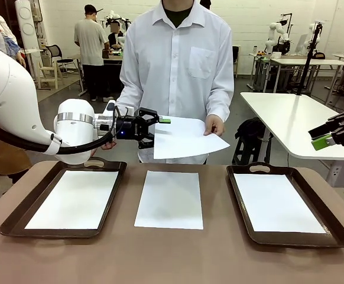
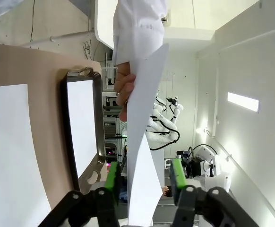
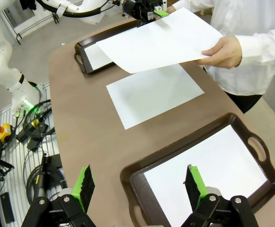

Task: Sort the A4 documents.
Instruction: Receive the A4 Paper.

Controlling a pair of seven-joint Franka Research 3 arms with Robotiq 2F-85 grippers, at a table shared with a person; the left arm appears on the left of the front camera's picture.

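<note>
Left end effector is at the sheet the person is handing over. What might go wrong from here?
1. The left end effector straddles only the edge of the held sheet; thin paper may buckle or slip.
2. The person's hand grips the opposite edge; pulling before release could tear it.
3. Carried low, it could sweep the loose sheet on the table.

You have nothing to read here: no text, label, number or sign. The held sheet (image 2: pixel 140 142) between the pads of the left gripper (image 2: pixel 143 174) is blank white. So are the tray sheet (image 3: pixel 208 163) just ahead of the right gripper (image 3: pixel 140 182) and the table sheet (image 3: pixel 154 94) farther beyond it.
</note>
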